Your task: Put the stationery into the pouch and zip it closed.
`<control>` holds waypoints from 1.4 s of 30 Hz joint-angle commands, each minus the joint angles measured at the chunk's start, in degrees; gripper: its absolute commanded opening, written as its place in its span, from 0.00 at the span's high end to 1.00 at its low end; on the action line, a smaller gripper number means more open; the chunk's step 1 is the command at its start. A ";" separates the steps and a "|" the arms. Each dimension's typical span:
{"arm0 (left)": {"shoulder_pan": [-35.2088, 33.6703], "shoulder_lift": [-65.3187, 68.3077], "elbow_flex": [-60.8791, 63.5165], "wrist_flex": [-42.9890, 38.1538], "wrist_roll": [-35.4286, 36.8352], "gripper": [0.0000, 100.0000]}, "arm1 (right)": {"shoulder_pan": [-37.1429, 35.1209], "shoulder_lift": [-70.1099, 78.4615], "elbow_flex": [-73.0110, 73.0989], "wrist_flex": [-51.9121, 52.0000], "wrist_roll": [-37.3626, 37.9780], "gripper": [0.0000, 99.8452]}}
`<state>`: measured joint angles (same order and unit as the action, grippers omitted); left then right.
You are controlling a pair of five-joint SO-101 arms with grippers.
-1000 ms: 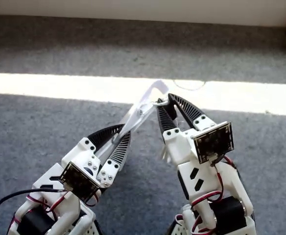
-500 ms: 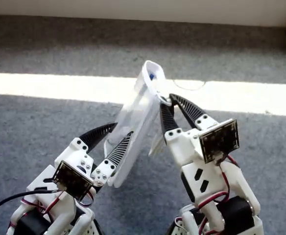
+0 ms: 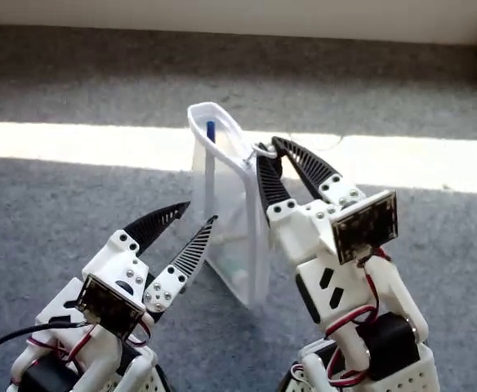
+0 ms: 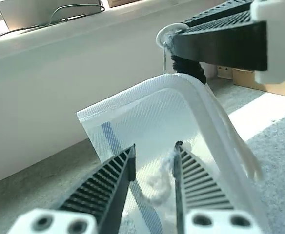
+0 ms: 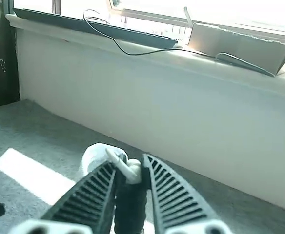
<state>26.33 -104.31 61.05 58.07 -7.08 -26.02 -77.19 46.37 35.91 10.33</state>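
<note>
Grey carpet (image 3: 51,229) with a sunlit band lies under two arms. Right gripper (image 3: 267,149) is pinched closed on the zip pull (image 5: 129,169) at the top corner of the clear pouch (image 3: 226,204), which hangs roughly upright, long axis vertical, mouth gaping upward (a blue stripe runs down its wall). Left gripper (image 3: 199,212), fingers partly open, holds nothing, just beside the pouch's lower half.

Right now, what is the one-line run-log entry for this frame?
pouch: mouth open, blue stripe on its wall | right end effector: shut on zipper pull | left end effector: open, beside pouch | zip: not yet closed
</note>
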 commanded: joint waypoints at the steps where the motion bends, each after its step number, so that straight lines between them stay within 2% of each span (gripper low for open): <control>1: -8.92 -0.57 -1.27 -2.90 -0.26 0.87 | -0.75 1.36 -4.00 -1.80 0.44 1.00; 6: -14.90 -0.57 7.16 -13.98 -0.18 0.87 | -0.57 4.26 -7.34 -1.89 0.26 1.00; 13: -15.08 -0.57 18.51 -31.03 -0.18 0.88 | -0.57 13.23 -14.29 -1.98 0.26 1.00; 17: -15.08 -0.57 20.70 -36.75 -0.18 0.91 | -0.48 18.42 -20.18 -1.98 0.18 1.00; 23: -14.99 -0.57 18.59 -36.13 -0.18 0.91 | 2.07 31.16 -30.55 -2.24 0.18 1.00; 32: -11.30 -0.57 11.21 -23.56 -0.18 0.91 | 5.14 47.43 -43.56 -3.56 0.09 1.00; 37: -10.95 -0.57 8.40 -17.85 -0.26 0.90 | 3.12 44.35 -44.18 6.64 -3.43 1.00; 42: -10.59 -0.57 5.14 -8.70 0.35 0.84 | -0.31 41.19 -43.91 19.56 -3.43 1.00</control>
<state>14.29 -104.31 70.99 43.21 -7.08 -24.18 -32.26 6.20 49.63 7.43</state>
